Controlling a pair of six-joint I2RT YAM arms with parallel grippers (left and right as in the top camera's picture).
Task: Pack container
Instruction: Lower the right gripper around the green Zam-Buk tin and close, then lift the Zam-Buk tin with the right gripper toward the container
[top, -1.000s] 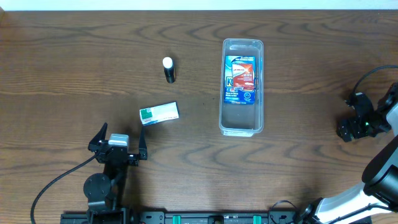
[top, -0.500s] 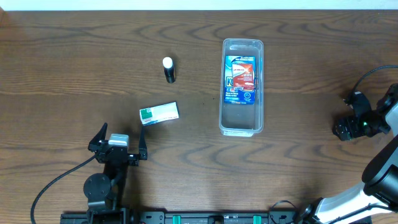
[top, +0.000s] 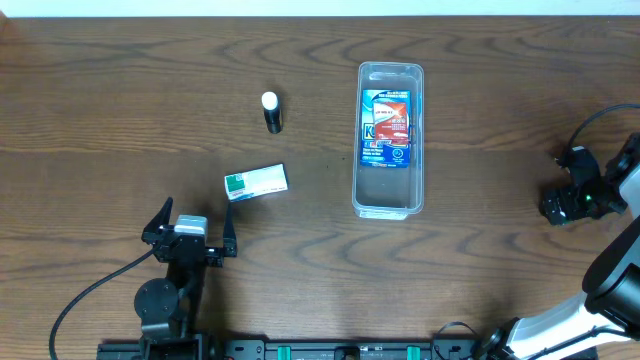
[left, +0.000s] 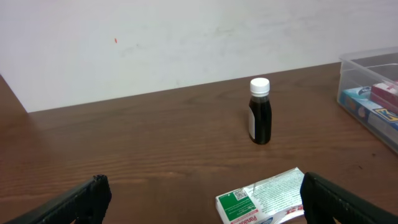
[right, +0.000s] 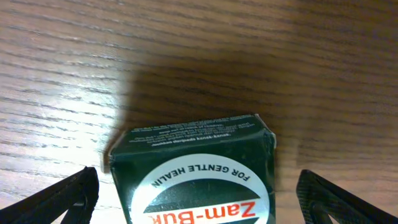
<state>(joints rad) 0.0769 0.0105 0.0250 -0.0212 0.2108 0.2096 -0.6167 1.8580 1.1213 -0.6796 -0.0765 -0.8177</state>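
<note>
1. Dark wood table (top: 480, 60); clear container (top: 389, 200) centre-right, blue snack box (top: 387, 128) in its far half.
2. Left gripper (top: 195, 222) and right gripper (top: 570, 195) both spread wide, holding nothing.
3. Risk: right jaws flank a green box (right: 196, 165) without touching it; an off-centre close could skew it; a left-arm sweep could topple the upright bottle (top: 271, 112).
4. Only the right wrist view shows that green box; overhead, the gripper hides it; only overhead shows the whole container.

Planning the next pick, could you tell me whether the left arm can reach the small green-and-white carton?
Probably yes: the green-and-white carton lies just ahead of the open left gripper, nothing between.
</note>
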